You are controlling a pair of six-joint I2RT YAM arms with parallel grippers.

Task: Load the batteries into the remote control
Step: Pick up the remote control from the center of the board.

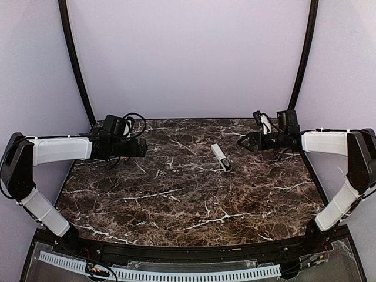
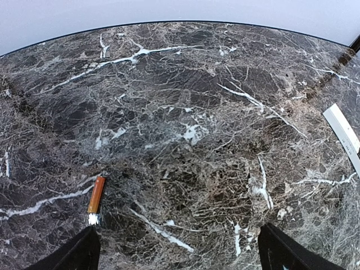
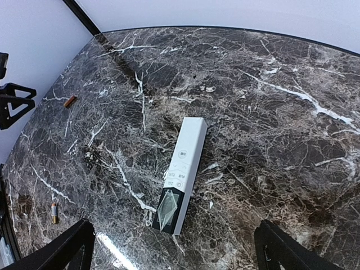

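The remote control (image 3: 183,169) is a slim white bar lying buttons up on the marble table, so its back is hidden. Its dark end points toward my right gripper (image 3: 174,243), which is open and empty above the table just short of that end. The remote also shows mid-table in the top view (image 1: 221,157). One orange battery (image 2: 96,196) lies just beyond the left fingertip (image 2: 76,254) of my left gripper (image 2: 177,239), which is open and empty. The same battery shows in the right wrist view (image 3: 70,101). A second battery (image 3: 54,212) lies apart, near that view's left edge.
The dark marble table (image 1: 176,200) has a black rim. Lilac walls and two black poles (image 1: 76,70) close the back. A white bar (image 2: 344,134), seemingly the remote, cuts the left wrist view's right edge. My left gripper (image 1: 141,148) and right gripper (image 1: 242,141) hover at the table's far sides.
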